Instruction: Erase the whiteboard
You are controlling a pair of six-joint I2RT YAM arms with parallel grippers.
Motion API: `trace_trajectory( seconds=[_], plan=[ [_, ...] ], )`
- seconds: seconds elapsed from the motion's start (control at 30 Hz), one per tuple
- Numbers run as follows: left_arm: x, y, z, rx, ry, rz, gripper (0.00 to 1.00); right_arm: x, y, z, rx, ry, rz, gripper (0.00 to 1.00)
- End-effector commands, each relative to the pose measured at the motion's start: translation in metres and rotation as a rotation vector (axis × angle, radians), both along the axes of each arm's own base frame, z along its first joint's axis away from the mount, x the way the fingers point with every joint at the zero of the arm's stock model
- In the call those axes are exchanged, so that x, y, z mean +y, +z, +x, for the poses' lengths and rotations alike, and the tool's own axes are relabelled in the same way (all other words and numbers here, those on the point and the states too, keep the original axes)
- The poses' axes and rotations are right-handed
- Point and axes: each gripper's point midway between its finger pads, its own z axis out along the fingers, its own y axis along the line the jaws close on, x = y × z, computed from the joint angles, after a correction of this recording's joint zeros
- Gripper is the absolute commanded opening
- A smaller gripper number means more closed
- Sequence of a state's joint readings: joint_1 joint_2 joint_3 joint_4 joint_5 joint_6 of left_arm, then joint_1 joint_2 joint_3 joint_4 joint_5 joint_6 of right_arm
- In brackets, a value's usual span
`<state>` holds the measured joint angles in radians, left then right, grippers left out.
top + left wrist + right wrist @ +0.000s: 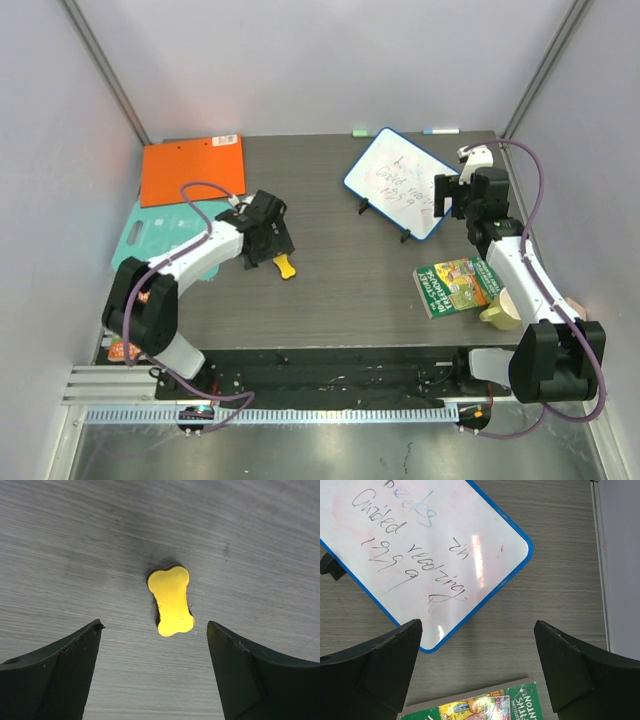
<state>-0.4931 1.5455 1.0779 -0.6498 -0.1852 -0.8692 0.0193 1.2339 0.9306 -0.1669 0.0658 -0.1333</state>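
where the dark table (340,290) reaches its far right, the whiteboard (398,180) stands tilted on black feet, with dark handwriting on it. the right gripper (477,625) hovers over its near corner, fingers spread, empty. the left gripper (154,626), equally spread, hangs above a small yellow bone-shaped eraser (286,266), left of centre.

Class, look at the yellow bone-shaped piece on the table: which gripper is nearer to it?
Left. The left gripper hovers open just above the yellow bone-shaped piece; the right gripper is far across the table, at the whiteboard's right edge.
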Motion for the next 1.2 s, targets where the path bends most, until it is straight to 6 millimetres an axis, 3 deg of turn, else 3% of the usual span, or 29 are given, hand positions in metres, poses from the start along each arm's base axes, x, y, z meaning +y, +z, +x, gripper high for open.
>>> trace_trajectory(
  seconds=[0.0,0.2,0.3,0.63,0.77,0.87,1.03,1.17],
  plan=[
    [-0.027,-0.008,0.008,-0.006,0.028,-0.006,0.84,0.002,0.010,-0.002,-0.037,0.019,0.010,1.00],
    [-0.040,-0.037,0.009,0.024,0.018,0.012,0.77,0.006,0.011,-0.004,-0.039,0.040,0.023,1.00],
    [-0.038,-0.040,0.011,0.006,0.030,0.023,0.73,0.007,0.009,-0.005,-0.034,0.042,0.022,1.00],
    [-0.032,-0.056,0.016,0.026,0.020,0.090,0.49,-0.004,0.009,-0.006,-0.033,0.036,0.042,1.00],
    [-0.031,-0.064,0.017,0.043,0.011,0.120,0.45,-0.007,0.013,-0.008,-0.044,0.026,0.050,1.00],
    [-0.030,-0.066,0.018,0.043,0.010,0.122,0.35,-0.008,0.013,-0.008,-0.045,0.026,0.055,1.00],
    [-0.028,-0.060,0.021,0.020,-0.002,0.138,0.04,-0.010,0.010,-0.008,-0.036,0.022,0.059,1.00],
    [-0.024,-0.054,0.024,0.003,-0.034,0.170,0.00,-0.015,0.008,-0.007,-0.027,0.001,0.066,0.99]
  ],
)
